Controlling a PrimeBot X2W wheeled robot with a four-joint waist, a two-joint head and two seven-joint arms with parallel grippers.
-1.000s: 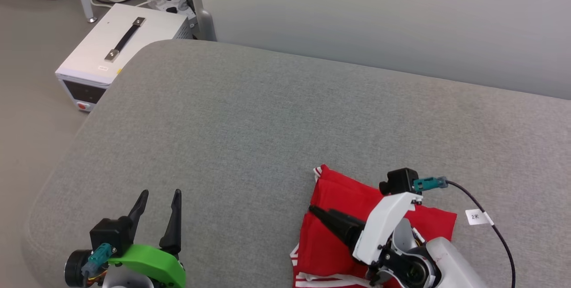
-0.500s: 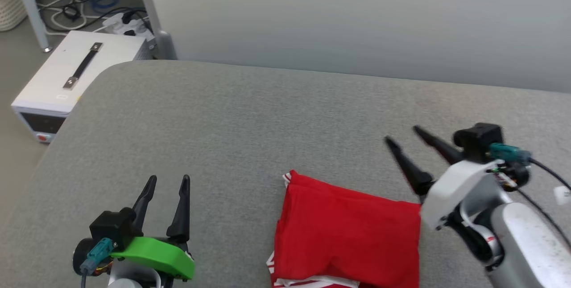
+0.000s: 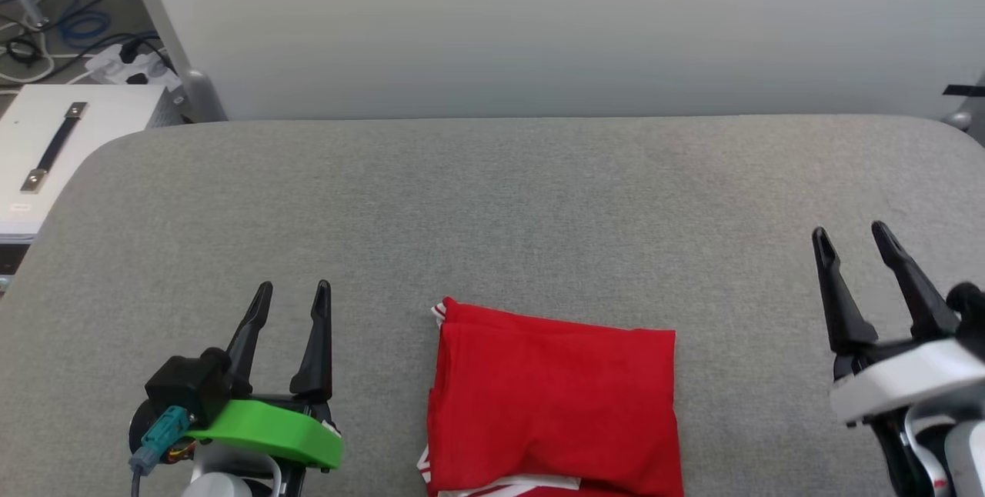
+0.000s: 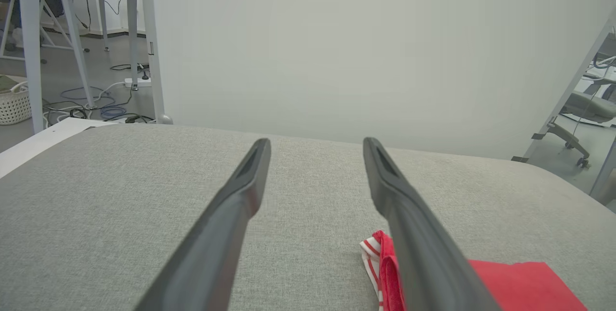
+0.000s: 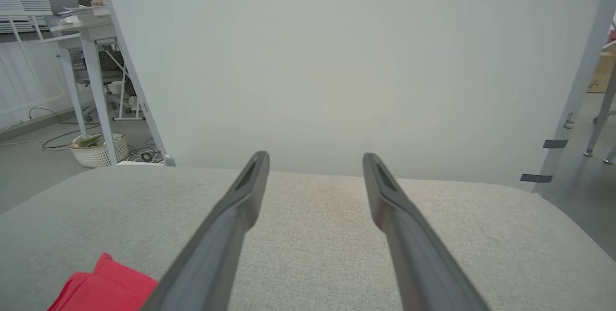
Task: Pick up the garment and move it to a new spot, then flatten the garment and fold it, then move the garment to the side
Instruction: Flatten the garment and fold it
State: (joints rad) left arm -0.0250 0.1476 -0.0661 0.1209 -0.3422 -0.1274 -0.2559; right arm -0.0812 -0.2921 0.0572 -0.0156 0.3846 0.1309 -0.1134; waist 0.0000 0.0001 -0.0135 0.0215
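Red jersey tee (image 3: pixel 554 397) lies folded at the near edge of the grey cushion (image 3: pixel 492 197), approx midway between my left gripper (image 3: pixel 294 286) & right gripper (image 3: pixel 850 231), both w/ fingers apart, empty & held well clear, prob so nothing drags the fold open.

The left gripper (image 4: pixel 316 141) holds its two dark fingers spread wide above the grey padded surface (image 4: pixel 120 195), with bare cloth between them. The garment (image 4: pixel 519 282), folded red cloth with a red-and-white striped edge, lies flat on that surface just beside the gripper's right finger and is partly hidden behind it. Beyond the gripper's fingertips stands a pale partition wall (image 4: pixel 337 46); far off to the gripper's left are white table legs (image 4: pixel 29 46), floor cables (image 4: pixel 96 106) and a white woven basket (image 4: pixel 13 106).
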